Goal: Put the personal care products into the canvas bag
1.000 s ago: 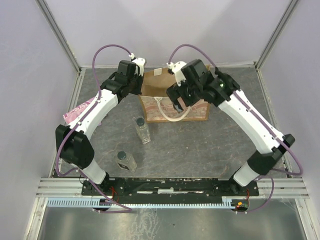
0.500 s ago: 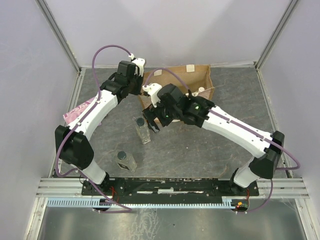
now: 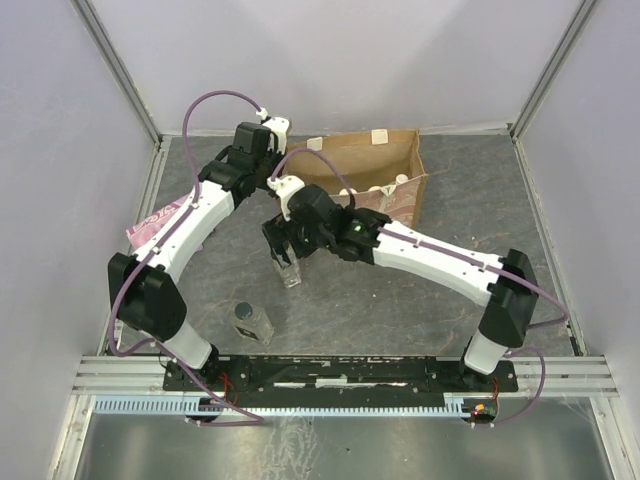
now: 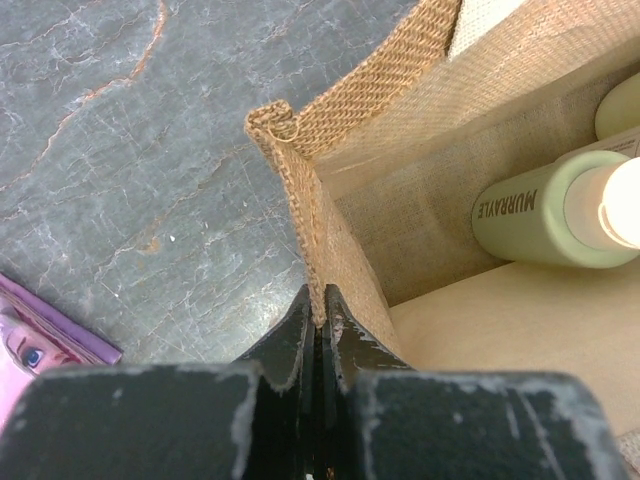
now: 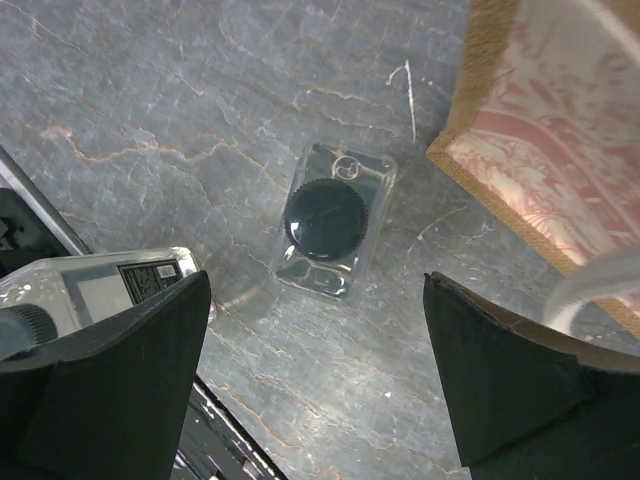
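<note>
The canvas bag [image 3: 400, 150] stands open at the back of the table. My left gripper [image 3: 270, 172] is shut on its left rim [image 4: 310, 230], pinching the woven edge. Pale yellow bottles [image 3: 368, 190] lie inside the bag; one shows in the left wrist view [image 4: 545, 210]. My right gripper [image 3: 282, 238] is open and empty, hovering over an upright clear bottle with a black cap [image 3: 288, 268]. In the right wrist view that bottle [image 5: 330, 222] sits between and beyond my spread fingers [image 5: 120, 360], untouched. A second clear bottle [image 3: 251, 322] stands nearer the arm bases and also shows in the right wrist view [image 5: 100, 280].
A flat pink packet [image 3: 150, 222] lies at the left edge, partly under my left arm, and also shows in the left wrist view [image 4: 30, 345]. The bag's pink patterned panel [image 5: 550, 130] and a cream rope handle [image 5: 590, 285] are just right of my right gripper. Metal rails border the table.
My right arm has swung away from the bag, leftward and toward the near side, and now hovers open over the clear bottle. The left gripper has kept its hold on the bag's rim.
</note>
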Available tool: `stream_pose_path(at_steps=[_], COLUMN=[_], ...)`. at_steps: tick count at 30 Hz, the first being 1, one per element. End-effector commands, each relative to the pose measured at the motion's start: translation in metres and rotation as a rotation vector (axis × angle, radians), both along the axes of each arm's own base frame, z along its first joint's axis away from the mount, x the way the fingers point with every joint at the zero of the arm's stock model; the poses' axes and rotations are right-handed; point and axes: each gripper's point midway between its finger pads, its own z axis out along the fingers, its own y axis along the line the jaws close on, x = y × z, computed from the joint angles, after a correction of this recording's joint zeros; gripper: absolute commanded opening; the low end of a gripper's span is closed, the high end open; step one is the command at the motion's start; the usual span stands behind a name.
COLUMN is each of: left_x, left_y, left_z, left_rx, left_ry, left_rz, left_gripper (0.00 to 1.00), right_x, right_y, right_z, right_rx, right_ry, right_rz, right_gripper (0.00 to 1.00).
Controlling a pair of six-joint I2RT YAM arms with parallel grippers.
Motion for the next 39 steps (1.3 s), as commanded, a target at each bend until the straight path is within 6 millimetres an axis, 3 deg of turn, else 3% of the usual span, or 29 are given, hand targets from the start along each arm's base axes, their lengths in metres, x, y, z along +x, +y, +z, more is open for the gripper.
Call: stream_pose_path(at_steps=[1,11,14,17,23,28,34,39], left_x=[-0.007,-0.007,-0.008,-0.009,-0.009,-0.009,-0.009,-0.007], left_y=[0.013,0.015,0.016,0.016,0.015,0.013,0.012,0.011], left_z=[0.024,0.029,0.030,0.030,0.030,0.030,0.029,0.030], left_rx=[0.012,0.010,0.012,0.013,0.009,0.002,-0.006,-0.011], left_ry=[-0.048,-0.059,-0.063,-0.063,-0.063,-0.061,-0.056,-0.063], left_rz=[0.017,0.022,0.024,0.023,0.018,0.011,0.008,0.011], left_gripper=[0.03,0.03,0.03,0.03,0.03,0.03,0.03,0.03], right_x=[0.003,0.008,0.013,0.015,0.017,0.017,-0.001,-0.022], right_y=[0.023,0.033,0.032,0.029,0.021,0.003,-0.025,-0.048], right_z=[-0.006,-0.048,-0.062,-0.079,-0.095,-0.071,-0.024,0.032], right_rx=[0.027,-0.053,-0.086,-0.125,-0.188,-0.206,-0.202,-0.139], right_ry=[-0.019,-0.045,-0.056,-0.061,-0.076,-0.104,-0.077,-0.044], right_rz=[-0.031,-0.061,-0.075,-0.079,-0.085,-0.114,-0.123,-0.115], right_gripper=[0.94,0.92,0.84,0.71,0.27,0.02,0.00,0.00])
